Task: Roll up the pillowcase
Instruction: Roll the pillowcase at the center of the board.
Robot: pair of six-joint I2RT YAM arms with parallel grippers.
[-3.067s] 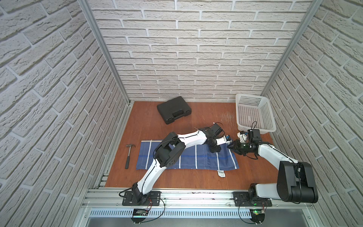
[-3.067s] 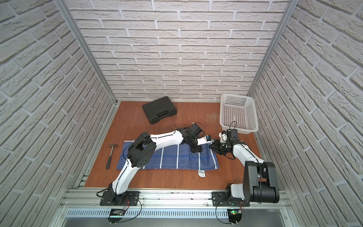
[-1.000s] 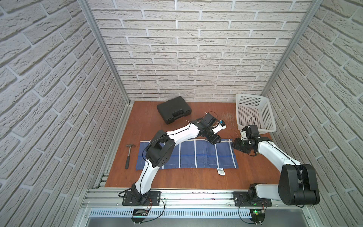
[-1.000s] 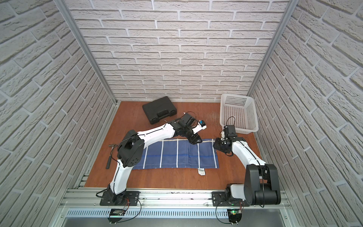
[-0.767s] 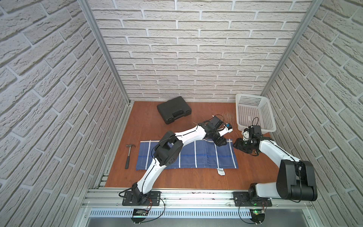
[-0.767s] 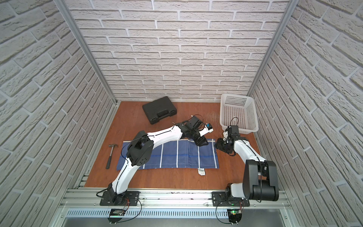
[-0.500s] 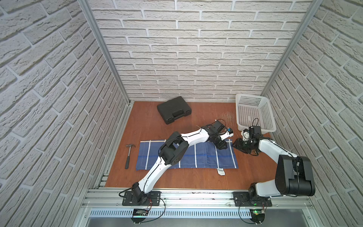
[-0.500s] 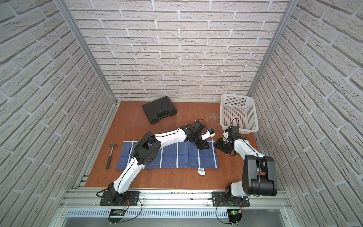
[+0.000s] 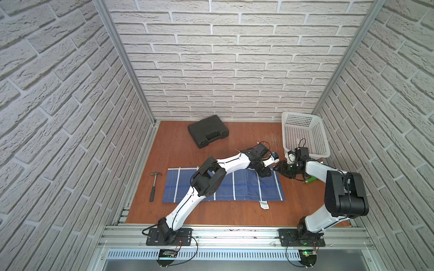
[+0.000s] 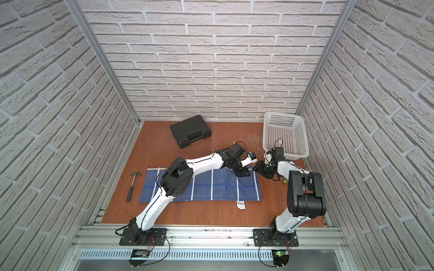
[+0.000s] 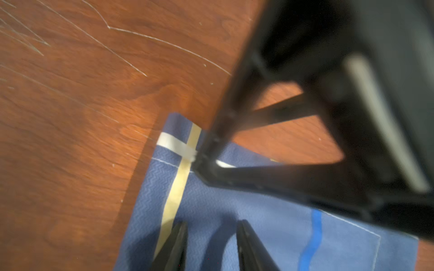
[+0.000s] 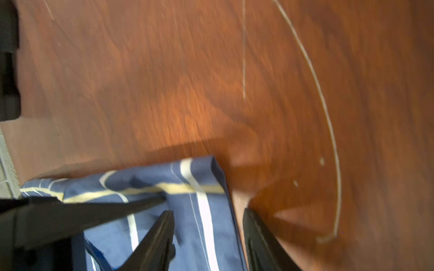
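Pillowcase (image 9: pixel 249 187) far corner beneath part-open left claw (image 11: pixel 212 223), edge inside part-open right claw (image 12: pixel 207 211), apparently ungripped.

Nothing reads clearly; the white label (image 9: pixel 264 205) on the pillowcase (image 9: pixel 246 187) perhaps carries print, too small.

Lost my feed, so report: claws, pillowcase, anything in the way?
Left claw open, right claw open, both at one corner. Pillowcase spread out, unrolled. Hammer beside it, apart.
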